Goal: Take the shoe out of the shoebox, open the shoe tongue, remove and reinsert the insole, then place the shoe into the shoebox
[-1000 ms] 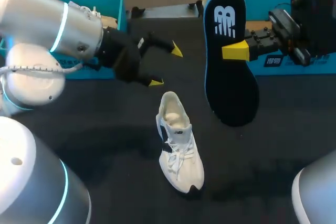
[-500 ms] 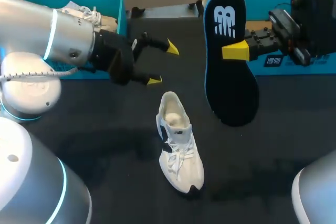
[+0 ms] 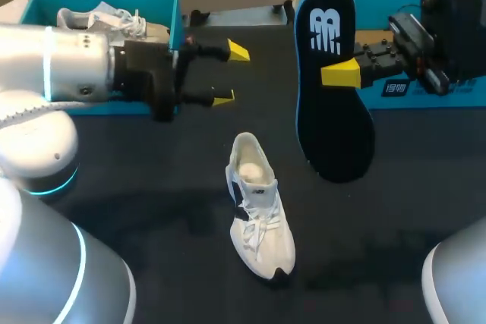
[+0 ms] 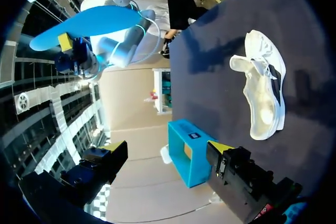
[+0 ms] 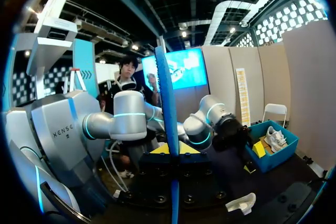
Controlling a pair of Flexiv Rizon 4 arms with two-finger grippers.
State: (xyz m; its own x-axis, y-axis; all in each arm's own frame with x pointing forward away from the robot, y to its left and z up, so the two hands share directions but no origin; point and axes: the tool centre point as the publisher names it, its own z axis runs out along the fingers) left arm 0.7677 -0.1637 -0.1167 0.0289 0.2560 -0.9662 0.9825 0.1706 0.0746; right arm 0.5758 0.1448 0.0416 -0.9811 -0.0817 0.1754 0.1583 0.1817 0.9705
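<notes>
**Insole out, shoe on the table**

The white shoe [image 3: 258,206] lies on the dark table [image 3: 152,187] nearest me, toe toward me, its mouth gaping; beyond it my left claw [image 3: 230,74] hangs released above the table, fingers spread and holding nothing, beside the left blue box [image 3: 171,5], where a second shoe [image 3: 99,19] sits; my right claw [image 3: 339,74] is clenched on the dark, blue-edged insole [image 3: 330,89], held up off the table in front of the right blue box [image 3: 395,89].
</notes>
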